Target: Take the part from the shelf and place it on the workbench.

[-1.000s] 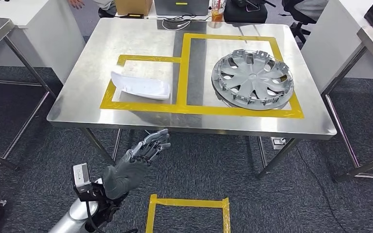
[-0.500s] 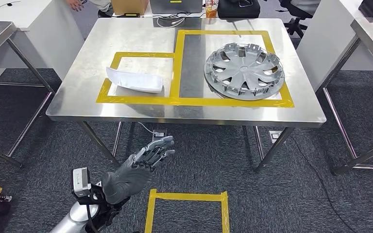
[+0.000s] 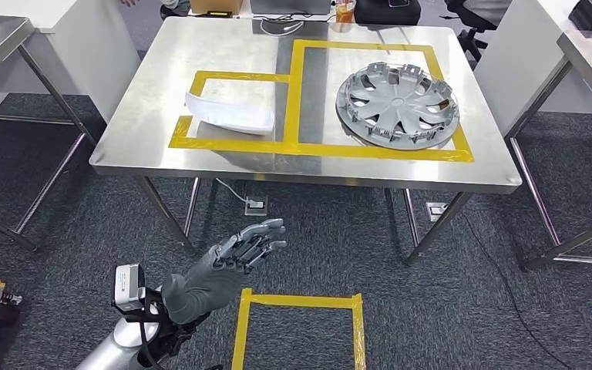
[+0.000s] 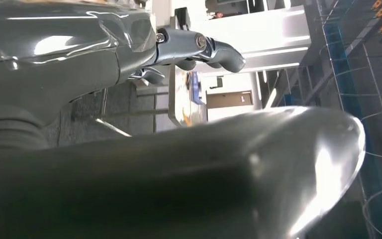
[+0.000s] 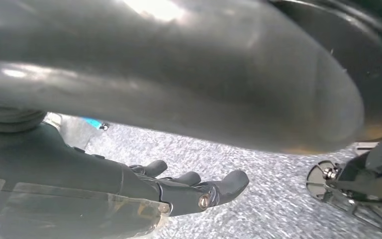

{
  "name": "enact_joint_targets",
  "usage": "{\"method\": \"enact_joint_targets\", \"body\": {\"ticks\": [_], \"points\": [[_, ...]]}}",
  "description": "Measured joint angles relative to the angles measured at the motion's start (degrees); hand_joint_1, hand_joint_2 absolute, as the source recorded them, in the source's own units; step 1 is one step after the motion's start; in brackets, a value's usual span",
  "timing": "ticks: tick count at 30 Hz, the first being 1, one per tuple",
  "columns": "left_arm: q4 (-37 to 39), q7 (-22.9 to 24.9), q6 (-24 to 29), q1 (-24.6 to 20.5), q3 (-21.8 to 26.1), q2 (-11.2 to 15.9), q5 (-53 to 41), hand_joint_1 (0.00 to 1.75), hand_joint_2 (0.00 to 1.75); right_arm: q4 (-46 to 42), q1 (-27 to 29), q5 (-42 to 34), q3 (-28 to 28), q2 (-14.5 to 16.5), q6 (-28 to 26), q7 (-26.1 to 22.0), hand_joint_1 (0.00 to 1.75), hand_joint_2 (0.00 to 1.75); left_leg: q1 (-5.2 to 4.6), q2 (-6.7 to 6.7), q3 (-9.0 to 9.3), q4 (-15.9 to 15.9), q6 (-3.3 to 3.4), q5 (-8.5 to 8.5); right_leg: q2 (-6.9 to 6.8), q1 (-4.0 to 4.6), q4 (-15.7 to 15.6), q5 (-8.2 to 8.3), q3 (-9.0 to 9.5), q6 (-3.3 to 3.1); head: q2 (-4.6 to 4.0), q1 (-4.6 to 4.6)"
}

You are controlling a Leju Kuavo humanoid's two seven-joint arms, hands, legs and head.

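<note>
Left robot hand [image 3: 227,270] is hovering open and empty, fingers apart, below the tabletop [image 3: 162,100] edge; right robot hand [image 5: 129,191] is hanging open over carpet. Ahead, the white part [image 3: 227,114] is lying inside a taped box, the hubcap [image 3: 397,105] to its right. Likely light, rigid, slick plastic; its raised rim seems the best hold.

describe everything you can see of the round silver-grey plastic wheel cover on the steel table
The round silver-grey plastic wheel cover lies flat on the stainless steel table, on its right side, inside the larger rectangle of yellow tape. It has curved spokes fanning from a central hub with openings between them, and small clips stand along its rim. It looks matte and intact. Nothing touches it but the tabletop; the white curved part lies apart in the smaller taped box.
</note>
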Motion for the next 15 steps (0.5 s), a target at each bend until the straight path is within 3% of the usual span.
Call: {"method": "enact_joint_targets", "body": {"ticks": [2,4,7,8,10,12,13,14,15], "points": [[0.0,0.0,-0.3,-0.1,-0.2,0.0,0.5,0.0,0.0,0.0,-0.1,0.0,0.0,-0.1,0.0,0.0,0.0,0.0,-0.07,-0.01,-0.8,0.6,-0.3,0.36,-0.02,-0.03,-8.1,2.04,5.09,0.54,0.0,0.0],[0.0,0.0,-0.7,-0.3,-0.4,0.0,1.0,0.0,0.0,0.0,-0.3,0.0,0.1,-0.2,0.0,0.0,0.0,0.0,-0.31,0.02,-1.41,1.2,-0.73,0.62,0.07,0.09,-13.3,3.29,7.96,0.0,0.0,-0.07],[0.0,0.3,-1.2,-0.4,-0.6,0.0,1.8,0.0,0.0,0.0,-0.4,0.0,0.3,-0.1,0.0,0.1,0.0,0.0,-0.3,-0.02,-1.87,1.4,-1.64,1.15,0.11,0.22,-13.9,4.13,7.88,-1.25,0.0,-0.07],[0.0,0.4,-1.4,-0.4,-0.6,0.0,1.9,0.0,0.0,0.0,-0.4,0.0,0.4,-0.1,0.1,0.2,0.0,0.0,-0.19,-0.13,-2.19,1.9,-2.0,0.61,0.08,0.08,-14.0,4.48,7.74,-1.64,0.0,-0.09],[0.1,0.5,-1.7,-0.4,-0.6,0.1,2.3,0.0,0.0,0.0,-0.5,-0.1,0.6,0.0,0.1,0.3,0.0,0.0,0.17,-0.35,-3.8,6.0,-2.79,-2.86,0.01,-0.26,-14.0,5.26,7.28,-2.3,0.0,-0.24],[0.3,0.6,-2.1,-0.4,-0.7,0.1,2.6,0.0,0.0,0.0,-0.5,-0.2,0.7,0.0,0.2,0.4,0.0,0.0,0.61,-0.39,-6.24,13.5,-3.47,-7.55,-0.01,-0.19,-14.0,5.88,6.5,-2.52,0.0,-0.4],[0.4,0.7,-2.3,-0.4,-0.8,0.1,2.8,0.0,0.0,0.0,-0.5,-0.2,0.8,0.0,0.2,0.4,0.0,0.0,0.78,-0.39,-7.0,16.5,-3.66,-8.88,0.0,-0.16,-13.9,6.16,6.13,-2.48,0.0,-0.39],[0.5,0.8,-2.5,-0.4,-0.9,0.1,2.9,0.0,0.0,0.0,-0.4,-0.3,0.9,0.0,0.3,0.5,0.0,0.0,0.91,-0.39,-6.81,17.5,-3.75,-9.16,0.01,-0.14,-13.9,6.4,5.81,-2.4,0.0,-0.4],[0.6,0.9,-2.7,-0.4,-0.9,0.1,2.9,0.0,0.0,0.0,-0.4,-0.3,0.9,0.0,0.4,0.6,0.0,0.0,0.99,-0.39,-5.51,16.3,-3.73,-8.45,0.04,-0.14,-13.9,6.61,5.57,-2.27,0.0,-0.4]]}}
